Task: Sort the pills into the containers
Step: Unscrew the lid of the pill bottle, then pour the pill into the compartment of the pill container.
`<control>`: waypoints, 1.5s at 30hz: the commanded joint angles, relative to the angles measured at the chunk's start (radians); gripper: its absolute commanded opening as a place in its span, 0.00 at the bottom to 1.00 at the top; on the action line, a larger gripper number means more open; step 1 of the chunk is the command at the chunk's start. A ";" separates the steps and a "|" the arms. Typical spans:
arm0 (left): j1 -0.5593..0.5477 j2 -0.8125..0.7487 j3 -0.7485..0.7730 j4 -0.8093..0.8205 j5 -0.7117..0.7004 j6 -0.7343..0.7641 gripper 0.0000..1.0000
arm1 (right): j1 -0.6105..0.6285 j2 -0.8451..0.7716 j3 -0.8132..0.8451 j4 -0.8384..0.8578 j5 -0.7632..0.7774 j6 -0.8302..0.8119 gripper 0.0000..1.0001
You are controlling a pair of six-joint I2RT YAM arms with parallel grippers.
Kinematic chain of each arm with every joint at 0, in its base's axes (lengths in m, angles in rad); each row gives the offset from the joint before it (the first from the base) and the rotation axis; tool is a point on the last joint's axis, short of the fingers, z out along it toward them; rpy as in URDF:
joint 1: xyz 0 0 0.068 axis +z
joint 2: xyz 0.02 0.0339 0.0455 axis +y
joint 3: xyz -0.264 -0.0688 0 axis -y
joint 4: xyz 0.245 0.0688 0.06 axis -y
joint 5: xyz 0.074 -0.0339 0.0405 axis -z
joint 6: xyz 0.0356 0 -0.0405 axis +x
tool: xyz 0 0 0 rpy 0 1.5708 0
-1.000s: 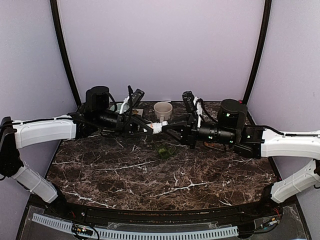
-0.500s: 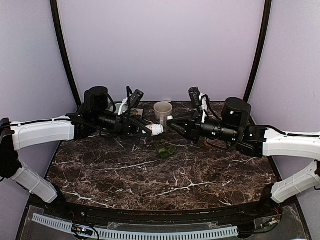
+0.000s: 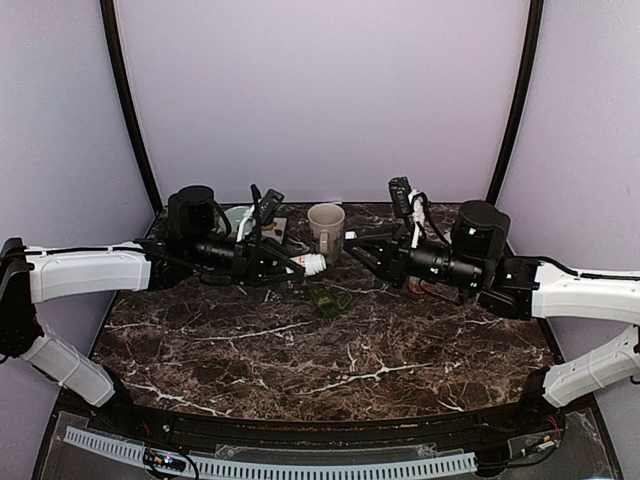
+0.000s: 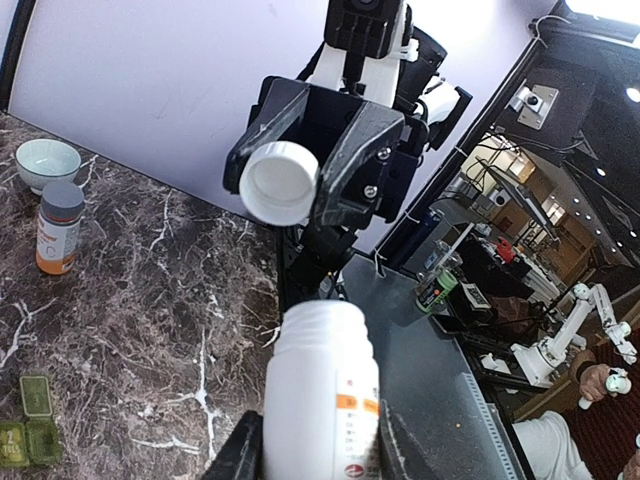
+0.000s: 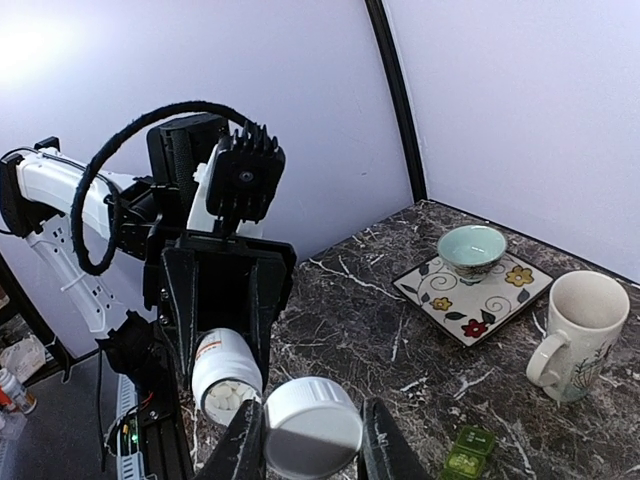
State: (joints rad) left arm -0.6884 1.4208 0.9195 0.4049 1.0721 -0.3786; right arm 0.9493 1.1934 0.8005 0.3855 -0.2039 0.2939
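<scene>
Bottle [image 4: 320,390] lies roughly level, clamped in my left gripper [image 4: 320,450], mouth toward the right arm, so nothing spills, I'd judge. Pill box [image 3: 327,300] sits on the table [image 3: 250,350] just below both grippers, ready for pouring. Right gripper [image 5: 312,450] pinches the cap [image 5: 312,425] clear; pills [image 5: 228,397] show inside.

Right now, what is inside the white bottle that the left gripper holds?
The right wrist view looks into the open mouth of the white bottle: small white pills lie there. How many lie deeper cannot be seen, because the bottle's opaque wall covers them.
</scene>
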 commanded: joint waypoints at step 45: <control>0.010 0.358 -0.123 0.351 -0.256 0.071 0.00 | -0.007 -0.137 -0.206 0.088 0.202 0.039 0.11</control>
State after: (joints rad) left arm -0.6868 1.7687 0.7773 0.7029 0.8249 -0.3336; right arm 0.9478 1.0733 0.6029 0.4267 -0.0128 0.3275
